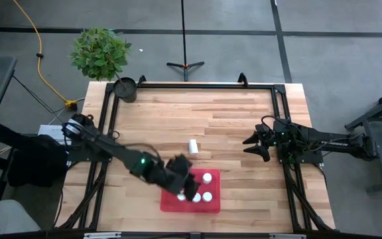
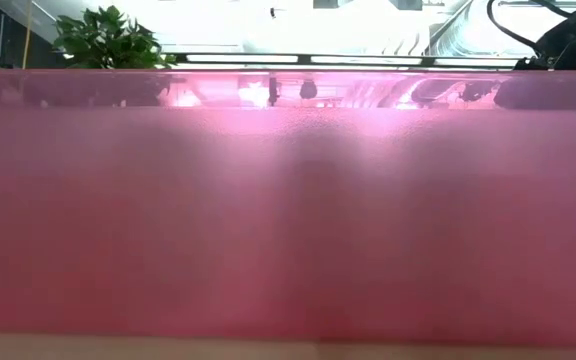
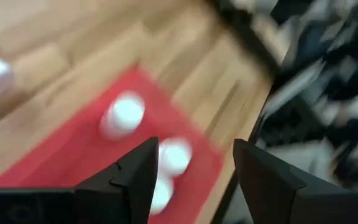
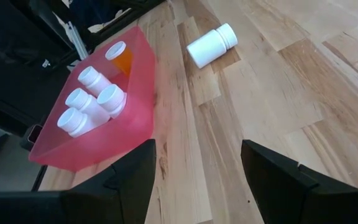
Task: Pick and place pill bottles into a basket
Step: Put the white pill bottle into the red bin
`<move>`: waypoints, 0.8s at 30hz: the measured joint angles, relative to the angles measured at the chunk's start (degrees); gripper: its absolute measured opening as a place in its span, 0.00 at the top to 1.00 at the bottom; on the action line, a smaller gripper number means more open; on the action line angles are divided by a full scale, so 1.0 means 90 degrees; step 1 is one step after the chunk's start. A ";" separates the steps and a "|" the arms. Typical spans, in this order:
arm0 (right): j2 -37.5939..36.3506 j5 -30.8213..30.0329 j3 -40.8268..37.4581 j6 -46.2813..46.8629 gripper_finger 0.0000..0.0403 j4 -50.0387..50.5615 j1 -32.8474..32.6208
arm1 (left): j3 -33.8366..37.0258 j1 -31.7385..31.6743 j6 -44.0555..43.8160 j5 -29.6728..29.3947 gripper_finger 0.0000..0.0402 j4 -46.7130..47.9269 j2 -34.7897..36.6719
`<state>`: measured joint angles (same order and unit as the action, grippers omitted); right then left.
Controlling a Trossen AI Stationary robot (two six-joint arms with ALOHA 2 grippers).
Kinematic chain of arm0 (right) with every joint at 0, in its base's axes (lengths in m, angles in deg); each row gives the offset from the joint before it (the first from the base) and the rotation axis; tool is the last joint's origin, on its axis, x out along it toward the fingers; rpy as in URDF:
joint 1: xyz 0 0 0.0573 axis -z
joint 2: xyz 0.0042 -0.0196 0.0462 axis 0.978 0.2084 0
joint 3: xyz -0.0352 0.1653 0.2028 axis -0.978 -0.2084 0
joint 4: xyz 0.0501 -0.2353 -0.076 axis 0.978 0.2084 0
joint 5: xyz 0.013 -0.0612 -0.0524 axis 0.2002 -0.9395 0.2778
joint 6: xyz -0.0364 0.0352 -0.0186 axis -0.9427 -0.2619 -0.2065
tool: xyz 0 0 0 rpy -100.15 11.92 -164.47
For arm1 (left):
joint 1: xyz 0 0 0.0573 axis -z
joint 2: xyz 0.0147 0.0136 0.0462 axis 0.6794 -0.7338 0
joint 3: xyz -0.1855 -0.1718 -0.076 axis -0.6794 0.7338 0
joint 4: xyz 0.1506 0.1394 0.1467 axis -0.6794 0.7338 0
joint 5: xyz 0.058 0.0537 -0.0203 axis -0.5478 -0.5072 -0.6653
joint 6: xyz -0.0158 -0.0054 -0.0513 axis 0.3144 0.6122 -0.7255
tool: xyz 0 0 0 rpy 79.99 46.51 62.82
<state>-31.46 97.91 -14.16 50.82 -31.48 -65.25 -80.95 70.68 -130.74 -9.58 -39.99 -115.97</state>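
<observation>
The red basket [image 1: 211, 204] sits on the wooden table near its front edge; its wall [image 2: 288, 220] fills the low view. Several white-capped pill bottles [image 4: 91, 99] stand upright inside it, one of them amber [image 4: 122, 57]. One white pill bottle [image 1: 193, 146] lies on its side on the wood, beyond the basket's far side. My left gripper [image 1: 190, 188] hovers over the basket's left part, open, with nothing between its fingers [image 3: 194, 180]. My right gripper [image 1: 252, 147] waits open at the table's right side, empty [image 4: 197, 174].
A small dark round pot [image 1: 125, 88] stands at the table's far left corner, with a green plant [image 1: 100, 52] growing out of it. Black frame rails [image 1: 197, 85] run along the table's edges. Bare wood lies between the basket and the far rail.
</observation>
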 joint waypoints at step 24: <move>0.0000 -0.0025 0.0001 -0.0434 0.44 -0.0001 0.0001 | -0.0565 -0.2042 -0.0230 0.2291 0.35 0.0044 0.0285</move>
<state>-31.46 97.69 -14.16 46.91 -31.49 -65.24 -86.03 52.31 -132.81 11.04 -39.60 -113.40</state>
